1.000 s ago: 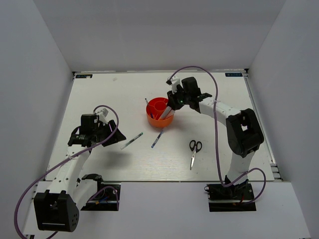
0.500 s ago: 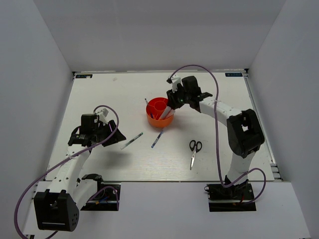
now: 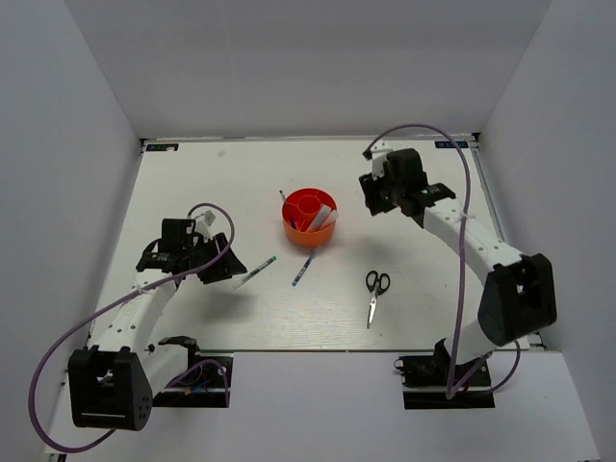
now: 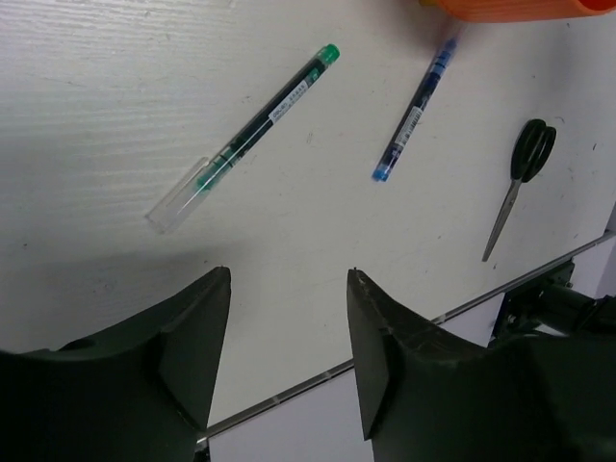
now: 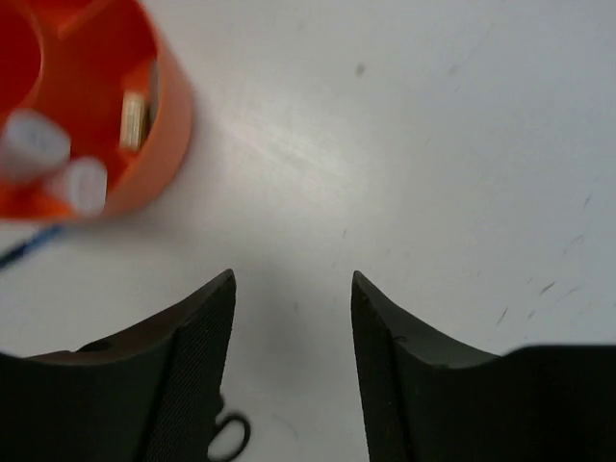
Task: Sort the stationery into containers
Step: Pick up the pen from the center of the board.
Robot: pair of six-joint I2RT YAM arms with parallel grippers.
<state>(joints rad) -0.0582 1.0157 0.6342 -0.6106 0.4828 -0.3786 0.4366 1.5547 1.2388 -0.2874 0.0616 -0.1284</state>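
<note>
My right claw (image 5: 292,281), spread and empty, hangs right of the round glossy orange organizer (image 5: 169,125); left claw (image 4: 289,276), likewise spread, near a slim clear-capped pen (image 4: 245,135).

1. A white table (image 3: 192,183) fills the space in front of me, its top faintly scuffed and speckled.
2. Plain white panels close it in: a back wall (image 3: 308,67), a left wall (image 3: 58,192) and a right wall (image 3: 568,192).
3. A white ledge (image 3: 318,404) adjoins the table's near edge.
4. A small blue label (image 3: 450,144) sits at the far right corner.
5. The light is soft and even, and the shadows are faint.
</note>
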